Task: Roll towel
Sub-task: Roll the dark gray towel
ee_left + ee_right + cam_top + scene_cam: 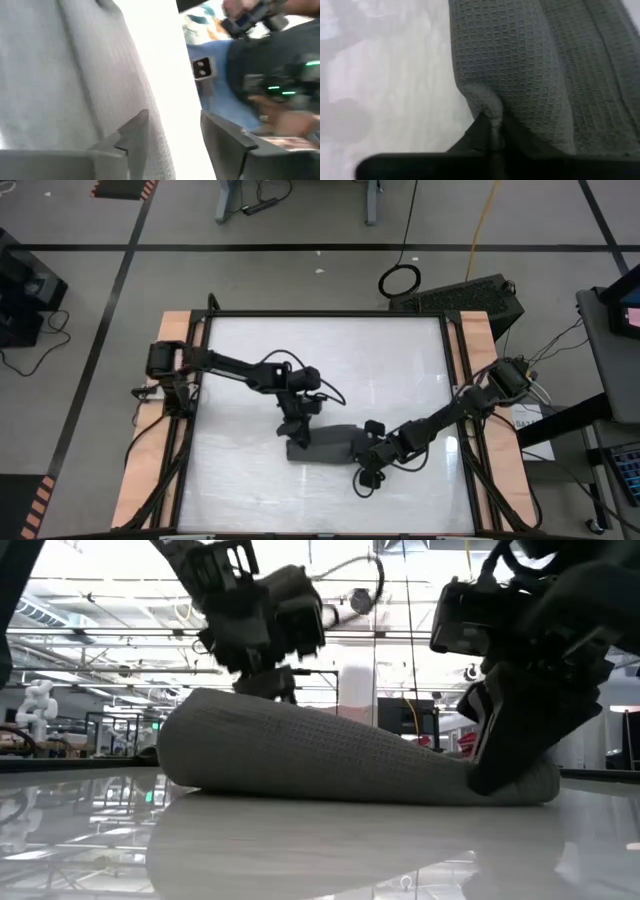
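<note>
The dark grey towel lies rolled into a loose roll on the white table, near its middle, thicker at its left end than at its right end. My left gripper is open at the roll's left end, one finger on the cloth side and the other over bare table. My right gripper is shut on the towel's right end. My left gripper has one finger right beside the roll's outer layer near the left end; I cannot tell whether it touches. My right gripper pinches a small bunched fold of the waffle cloth between its two shut fingers at the roll's right end. The fingers slant down from the table's right side. The roll rests on the table.
Wooden strips and a black frame line the table's left and right sides. Bare table lies on the far side and near side of the roll. A black case and a cable loop lie on the floor beyond the far edge.
</note>
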Available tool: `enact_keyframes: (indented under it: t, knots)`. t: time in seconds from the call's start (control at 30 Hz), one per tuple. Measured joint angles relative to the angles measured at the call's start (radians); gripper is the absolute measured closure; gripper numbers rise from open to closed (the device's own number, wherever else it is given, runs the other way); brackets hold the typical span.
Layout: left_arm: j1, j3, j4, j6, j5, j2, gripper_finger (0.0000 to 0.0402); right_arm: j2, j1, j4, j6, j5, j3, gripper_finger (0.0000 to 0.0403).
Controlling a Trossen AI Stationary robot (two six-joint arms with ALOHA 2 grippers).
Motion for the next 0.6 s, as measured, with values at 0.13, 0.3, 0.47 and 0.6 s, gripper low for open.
enact_keyframes:
  t: [0.13, 0.3, 0.47, 0.6]
  knots:
    - [-0.032, 0.001, -0.013, 0.114, -0.159, -0.098, 0.0202, 0.001, -0.021, 0.019, 0.017, -0.079, 0.000, 0.0390]
    - [-0.143, 0.001, -0.018, 0.282, -0.343, -0.160, 0.0198, 0.003, -0.061, 0.072, 0.049, -0.197, -0.002, 0.0386]
    - [-0.263, -0.001, -0.034, 0.373, -0.481, -0.163, 0.0198, 0.006, -0.101, 0.137, 0.095, -0.337, -0.003, 0.0393]
    - [-0.321, -0.001, -0.025, 0.391, -0.566, -0.163, 0.0198, 0.006, -0.136, 0.149, 0.135, -0.407, -0.004, 0.0393]
